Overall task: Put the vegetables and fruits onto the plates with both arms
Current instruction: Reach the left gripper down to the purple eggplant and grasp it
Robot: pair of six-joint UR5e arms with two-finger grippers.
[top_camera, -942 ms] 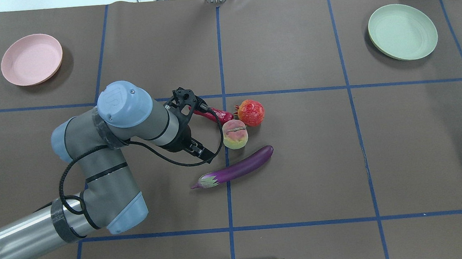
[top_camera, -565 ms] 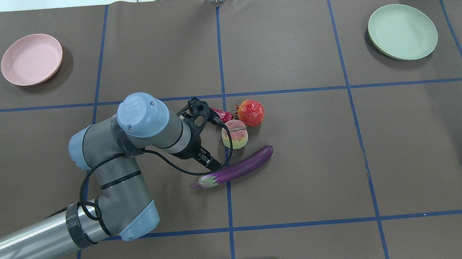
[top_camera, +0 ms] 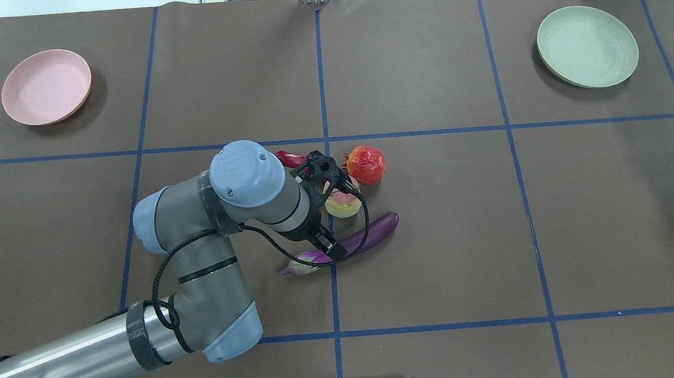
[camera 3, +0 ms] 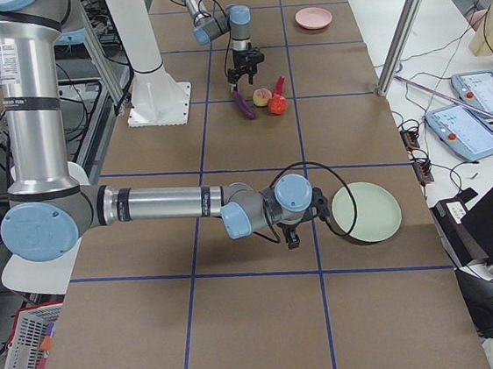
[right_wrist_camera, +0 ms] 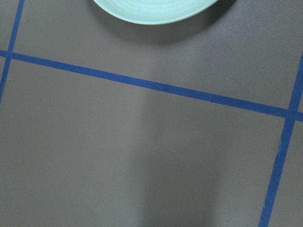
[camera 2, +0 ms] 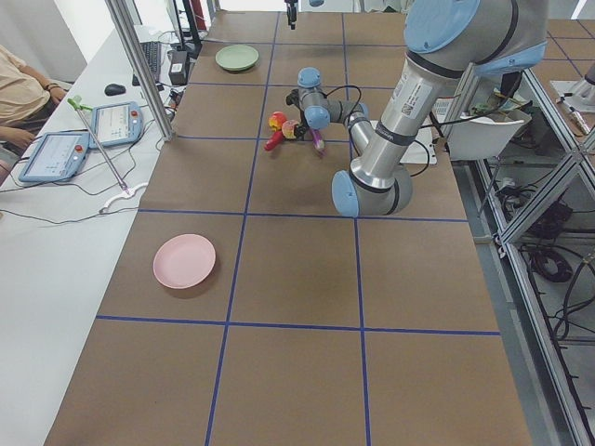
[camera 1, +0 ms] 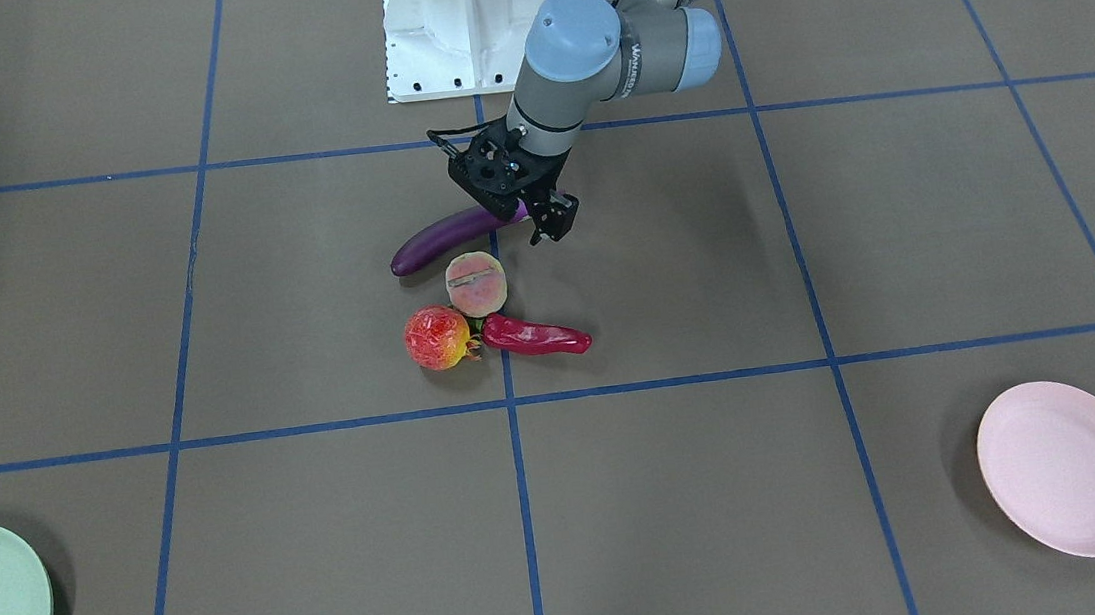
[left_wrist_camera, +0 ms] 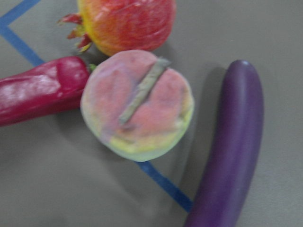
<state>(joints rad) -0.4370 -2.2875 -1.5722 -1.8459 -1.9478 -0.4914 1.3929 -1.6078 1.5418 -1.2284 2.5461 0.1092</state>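
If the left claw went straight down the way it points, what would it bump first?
Most likely the purple eggplant: from overhead the left gripper hangs over its green-capped end. Its height above it is hard to judge, and the peach sits close beside.

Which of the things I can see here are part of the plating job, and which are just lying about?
Part of the job:
eggplant
chili pepper
pomegranate
peach
pink plate
green plate

Just lying about:
white base
tablet
computer mouse
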